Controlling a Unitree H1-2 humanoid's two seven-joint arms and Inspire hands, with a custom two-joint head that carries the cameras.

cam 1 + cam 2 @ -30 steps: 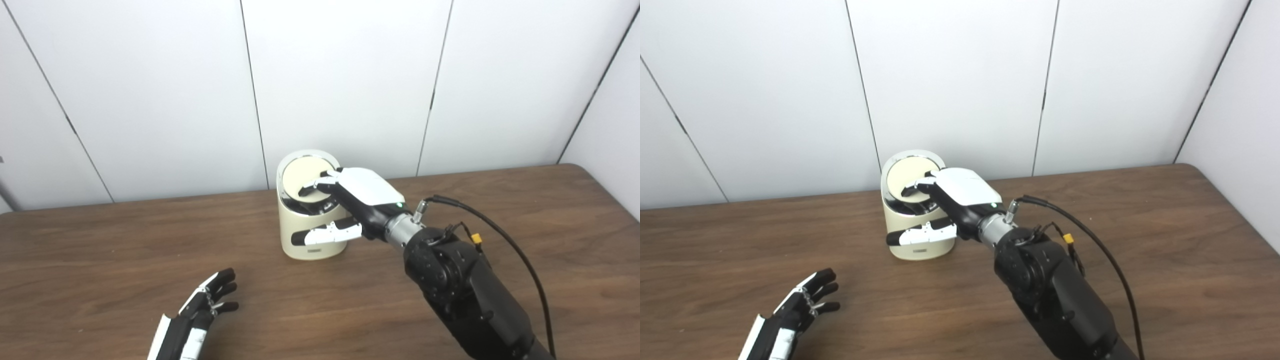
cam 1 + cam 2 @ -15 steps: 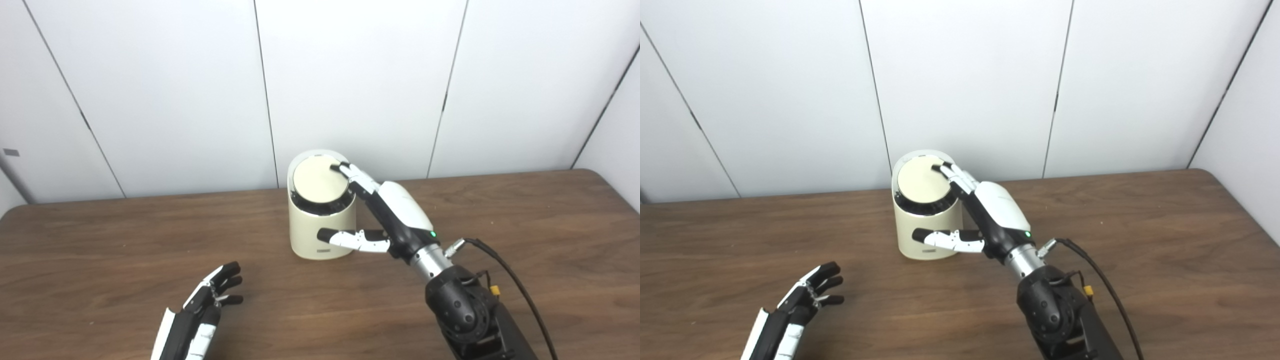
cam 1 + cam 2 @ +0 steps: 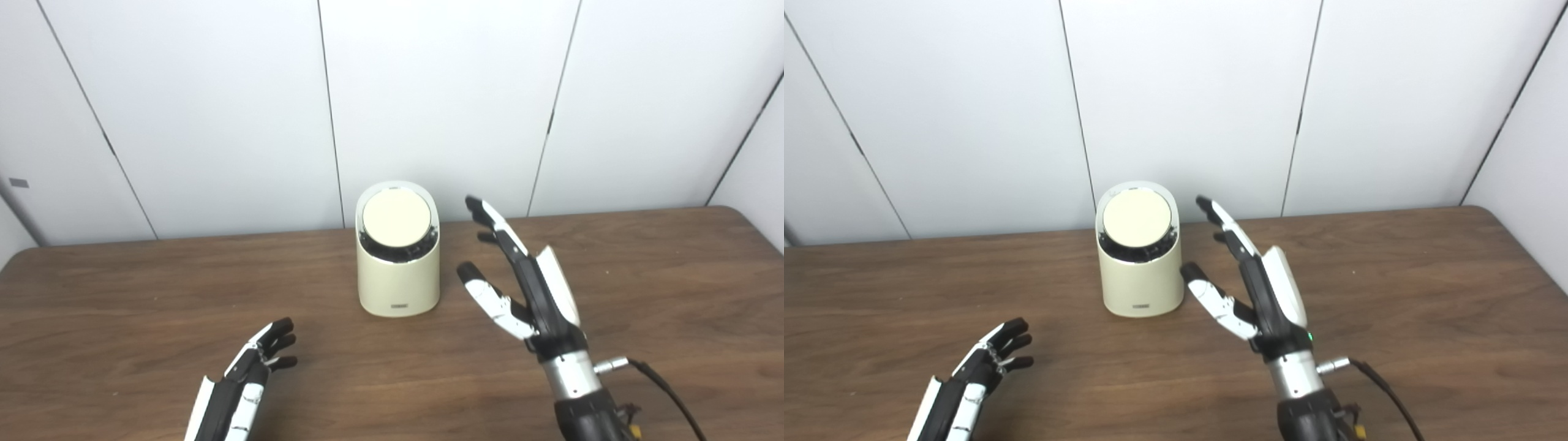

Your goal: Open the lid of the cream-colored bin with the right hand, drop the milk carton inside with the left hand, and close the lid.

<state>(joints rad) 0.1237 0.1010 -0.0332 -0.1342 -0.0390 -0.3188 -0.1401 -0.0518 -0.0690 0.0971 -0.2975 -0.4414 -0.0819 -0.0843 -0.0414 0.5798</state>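
Left eye view alone shows wall plate (image 3: 18, 182).

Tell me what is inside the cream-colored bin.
The cream-colored cylindrical bin has its round lid shut, so its inside is hidden. No milk carton shows anywhere.

Clearance around the bin on the desk

The cream-colored bin (image 3: 398, 263) is the only object standing on the desk (image 3: 674, 275); it sits near the middle of the far edge, close to the wall panels (image 3: 441, 104), so little room shows behind it. Its lid (image 3: 396, 217) lies shut, with nothing above it. The right hand (image 3: 533, 288), fingers (image 3: 490, 217) spread and raised, stands just right of the bin, apart from it, narrowing that side. The left hand (image 3: 245, 380), empty and spread, lies near the near edge, well apart. The desk's left half, right end and the strip in front of the bin are bare wood.
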